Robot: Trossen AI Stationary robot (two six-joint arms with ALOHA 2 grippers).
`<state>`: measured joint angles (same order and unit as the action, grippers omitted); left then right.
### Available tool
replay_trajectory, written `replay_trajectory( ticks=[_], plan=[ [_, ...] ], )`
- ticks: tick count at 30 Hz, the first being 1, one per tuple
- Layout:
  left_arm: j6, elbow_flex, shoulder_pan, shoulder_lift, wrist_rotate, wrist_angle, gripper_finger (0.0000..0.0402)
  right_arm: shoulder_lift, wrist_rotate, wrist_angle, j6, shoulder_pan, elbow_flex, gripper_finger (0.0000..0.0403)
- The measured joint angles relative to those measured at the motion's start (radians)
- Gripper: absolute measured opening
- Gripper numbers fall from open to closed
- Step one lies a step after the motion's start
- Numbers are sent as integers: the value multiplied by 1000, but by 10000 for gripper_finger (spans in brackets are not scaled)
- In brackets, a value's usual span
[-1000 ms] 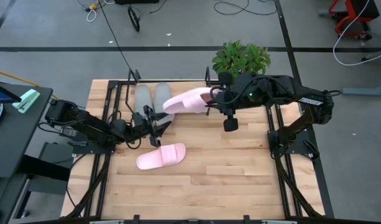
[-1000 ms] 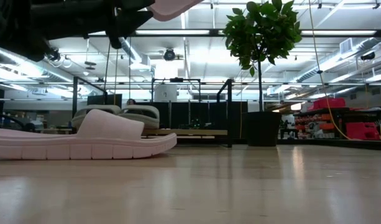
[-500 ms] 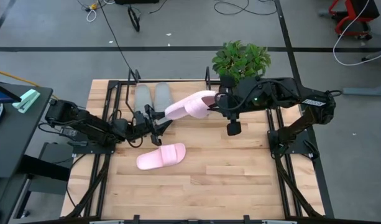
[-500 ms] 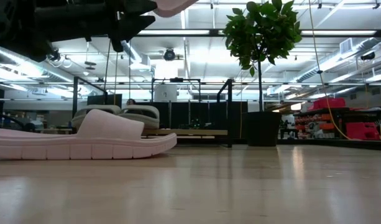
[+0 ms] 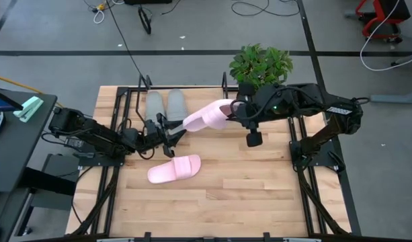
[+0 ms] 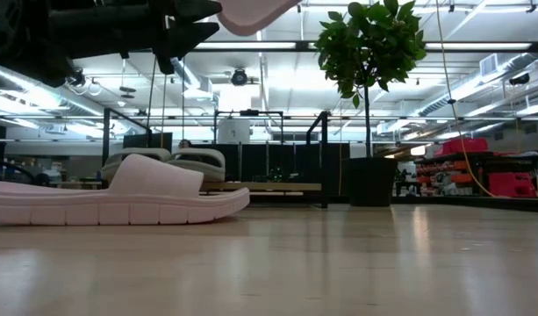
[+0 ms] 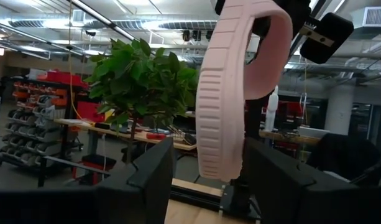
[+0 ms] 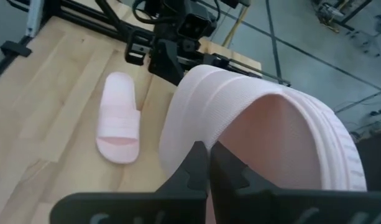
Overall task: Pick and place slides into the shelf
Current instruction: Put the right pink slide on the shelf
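Right arm reaches in over the shelf (image 5: 135, 101); right gripper (image 5: 234, 109) is clenched on the strap of a pink slide (image 5: 207, 115), held off the table, its far end toward the left gripper (image 5: 171, 129).

Left arm lies low; its fingers (image 7: 150, 177) stand parted with nothing between them, the carried slide just ahead.

Second pink slide (image 5: 174, 169) lies on the table (image 5: 259, 195) near the left gripper. Two grey slides (image 5: 165, 104) sit on the shelf, partly hidden by the left arm.
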<state>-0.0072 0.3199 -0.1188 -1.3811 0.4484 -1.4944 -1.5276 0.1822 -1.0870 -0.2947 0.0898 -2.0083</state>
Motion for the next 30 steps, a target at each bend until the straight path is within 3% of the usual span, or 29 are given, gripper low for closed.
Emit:
replay_trajectory(
  ticks=[10, 21, 30],
  plan=[
    [-61, 0, 29, 0, -6, 5, 191, -3, -50, 2, 9, 0, 6, 2],
    [-79, 0, 33, 0, -50, 20, 216, -17, -58, 3, 10, 0, 8, 2],
    [-83, -1, 33, 0, -51, 21, 151, -34, -101, -8, 15, 0, 8, 2]
  ],
)
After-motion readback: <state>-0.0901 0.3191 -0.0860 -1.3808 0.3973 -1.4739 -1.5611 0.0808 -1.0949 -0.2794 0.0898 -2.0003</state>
